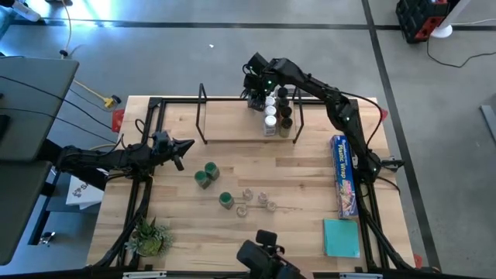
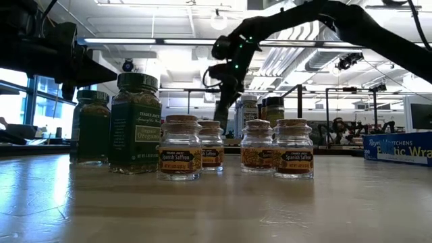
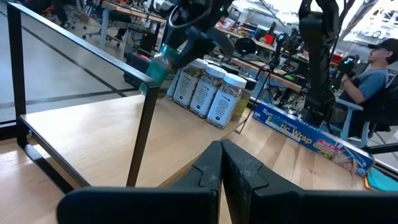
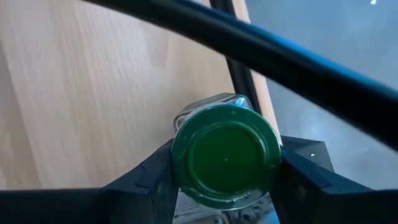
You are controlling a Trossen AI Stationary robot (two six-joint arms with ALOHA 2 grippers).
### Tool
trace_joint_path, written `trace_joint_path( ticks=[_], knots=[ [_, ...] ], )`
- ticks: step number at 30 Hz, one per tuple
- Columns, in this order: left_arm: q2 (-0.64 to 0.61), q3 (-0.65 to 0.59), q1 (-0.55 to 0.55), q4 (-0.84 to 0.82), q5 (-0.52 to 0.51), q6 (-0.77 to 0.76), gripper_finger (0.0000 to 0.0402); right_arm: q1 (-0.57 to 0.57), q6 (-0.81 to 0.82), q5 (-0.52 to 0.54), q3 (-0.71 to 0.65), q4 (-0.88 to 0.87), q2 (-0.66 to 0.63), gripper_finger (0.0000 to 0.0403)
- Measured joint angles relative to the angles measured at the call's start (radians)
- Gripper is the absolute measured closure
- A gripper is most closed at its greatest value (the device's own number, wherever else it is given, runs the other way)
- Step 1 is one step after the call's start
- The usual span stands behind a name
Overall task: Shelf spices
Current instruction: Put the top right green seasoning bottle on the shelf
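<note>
The shelf (image 1: 240, 128), a light-wood plank between two black hoops, stands at the table's far side. Several spices with white and dark lids (image 1: 273, 112) stand on its right end. My right gripper (image 1: 254, 94) hovers over the shelf's far edge just left of them, shut on a green-lidded jar (image 4: 225, 155). On the table stand two green-lidded jars (image 1: 205, 175), a third (image 1: 225, 200) and several small clear jars (image 1: 256, 200). My left gripper (image 1: 183, 147) waits shut at the table's left side. My right gripper pinches the green-lidded jar between its two fingers (image 4: 155, 180), one on each side of the lid's rim (image 4: 180, 163). The fingers come from above, slanting down. The jar (image 3: 159, 66) hangs tilted below them, clear of the shelf.
A long blue plastic-wrap box (image 1: 343, 174) lies along the table's right edge, with a teal pad (image 1: 341, 236) near it. A small plant (image 1: 147, 236) stands at the near left corner. A person (image 3: 373, 74) sits in the room beyond the table.
</note>
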Motion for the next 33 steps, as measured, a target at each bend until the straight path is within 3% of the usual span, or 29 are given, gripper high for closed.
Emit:
trace_joint_path(
  ticks=[25,33],
  knots=[
    [0.000,0.000,0.000,0.000,0.000,0.000,0.0396,0.000,0.028,0.040,0.001,-0.031,0.016,0.0180],
    [0.000,0.000,0.000,0.000,0.000,0.000,0.0396,0.000,0.030,0.041,0.001,-0.035,0.016,0.0131]
  ],
)
